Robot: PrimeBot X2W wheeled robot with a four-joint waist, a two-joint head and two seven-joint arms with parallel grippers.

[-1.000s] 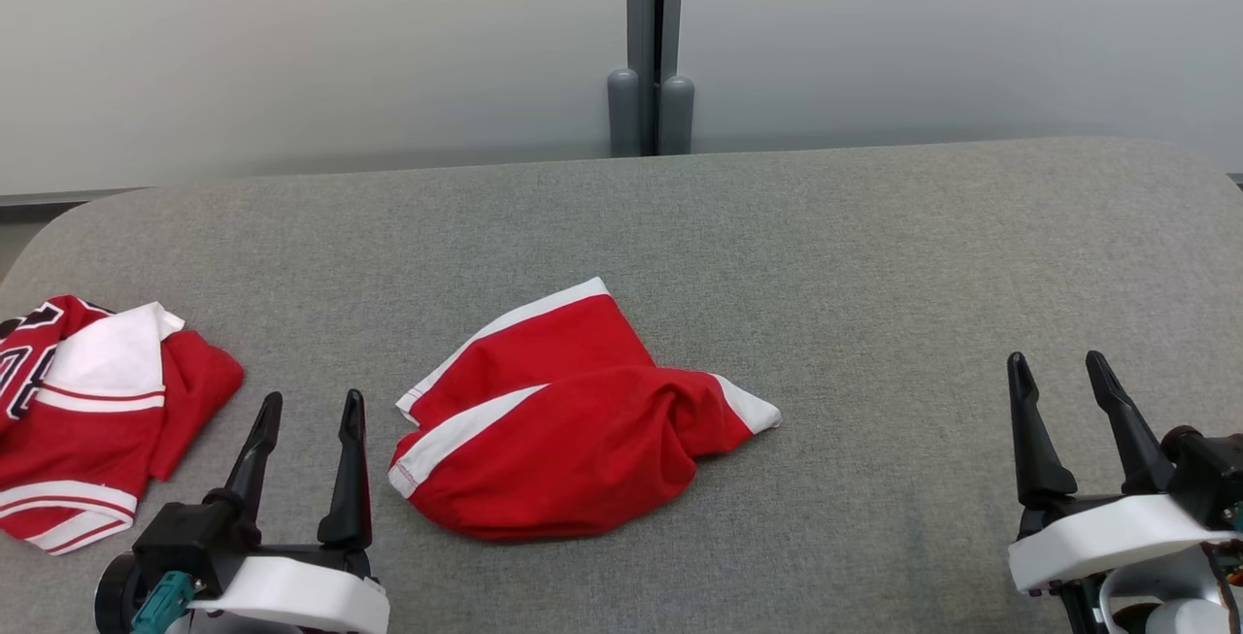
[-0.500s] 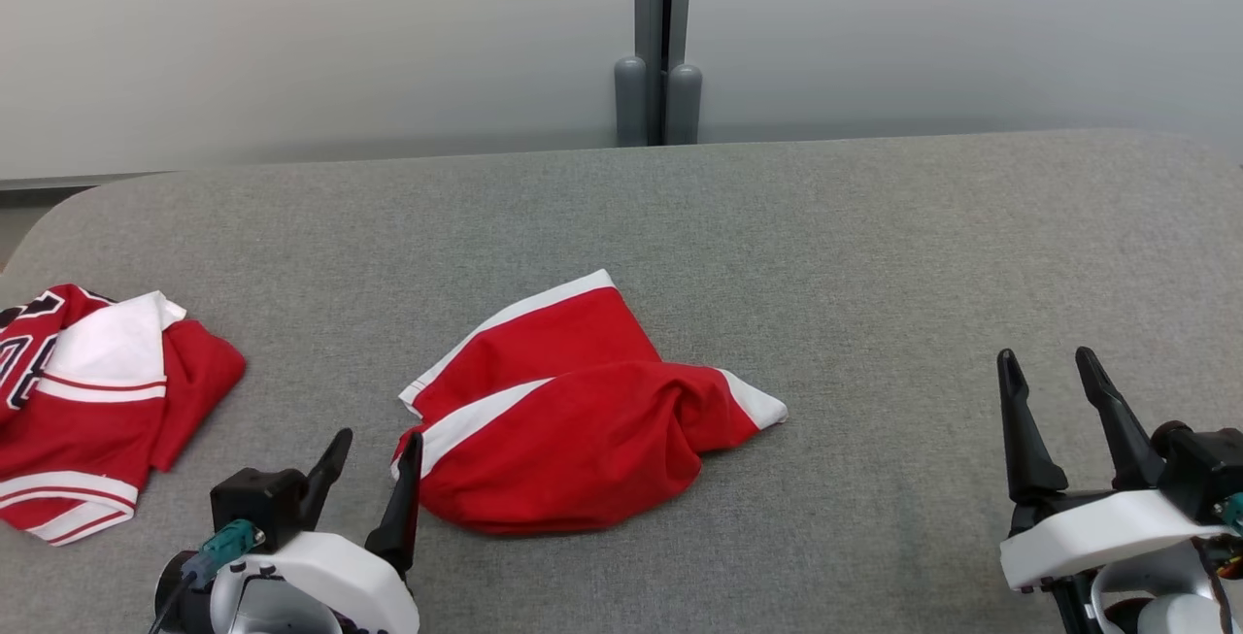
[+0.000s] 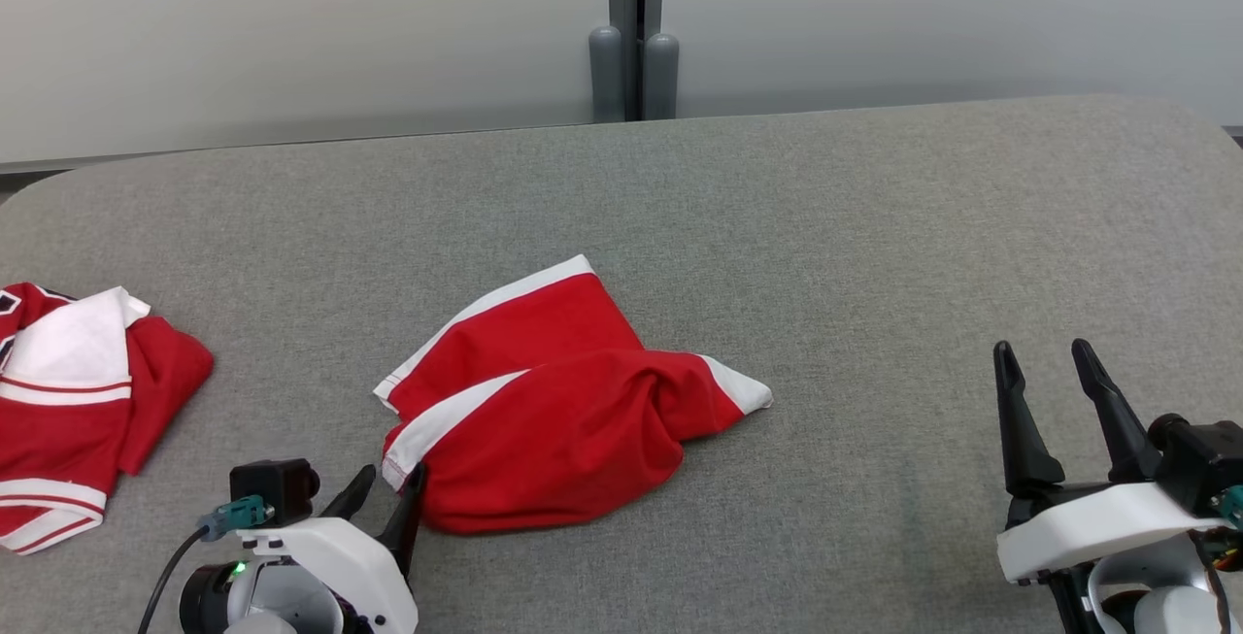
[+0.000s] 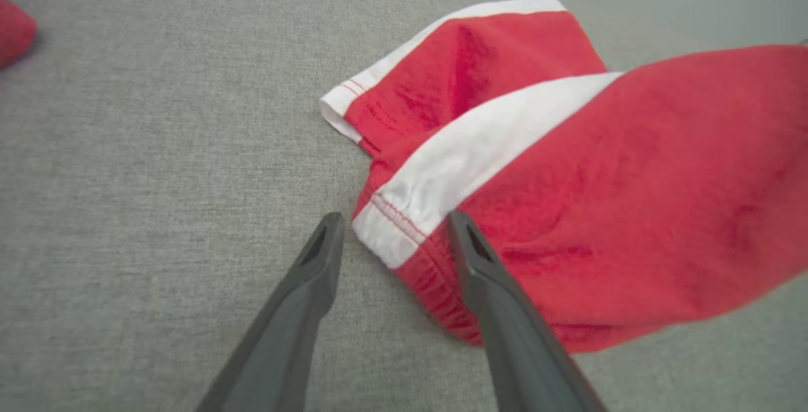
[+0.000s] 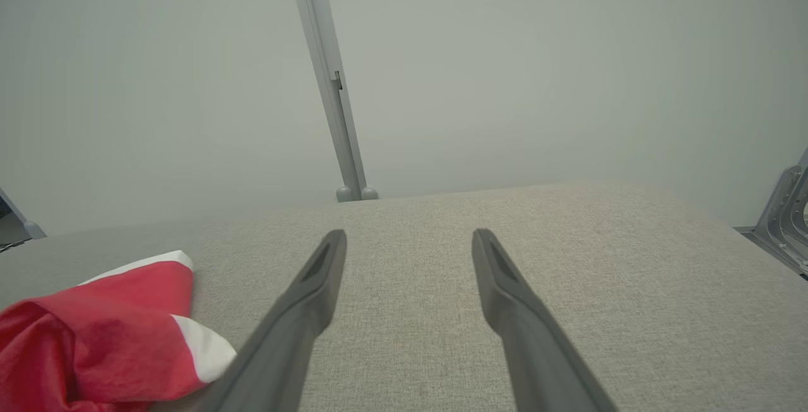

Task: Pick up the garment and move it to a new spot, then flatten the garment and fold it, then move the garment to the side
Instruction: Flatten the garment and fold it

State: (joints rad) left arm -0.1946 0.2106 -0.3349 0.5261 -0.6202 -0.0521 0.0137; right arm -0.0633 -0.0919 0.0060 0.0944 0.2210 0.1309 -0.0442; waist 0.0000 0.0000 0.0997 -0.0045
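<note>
A wide grey fabric-covered surface (image 3: 874, 255) with rounded corners spans the scene, and a pale blank wall (image 3: 291, 32) stands along its far edge. In the middle of the surface, a little left of centre and towards the near side, lies the garment (image 3: 554, 420). It is red cloth with white bands along its hems, crumpled and loosely bunched. One part lies flatter on the far side and a fuller, rumpled mass sits nearer, ending in a white-tipped point at the right. A second red and white garment (image 3: 68, 411), folded flat, lies at the far left edge of the head view, well apart from the first. At the near right, the right gripper (image 3: 1040, 354) points its two long dark fingers away from the robot, spread wide with nothing between them, well apart from the garment. At the near left, the left gripper (image 3: 390, 479) sits low at the garment's near left corner. In the left wrist view its fingers (image 4: 315, 273) stand apart, straddling the white-banded hem corner, with one finger lying over the red cloth, not closed on it. A slim grey post (image 3: 631, 32) rises against the wall behind the far edge.
</note>
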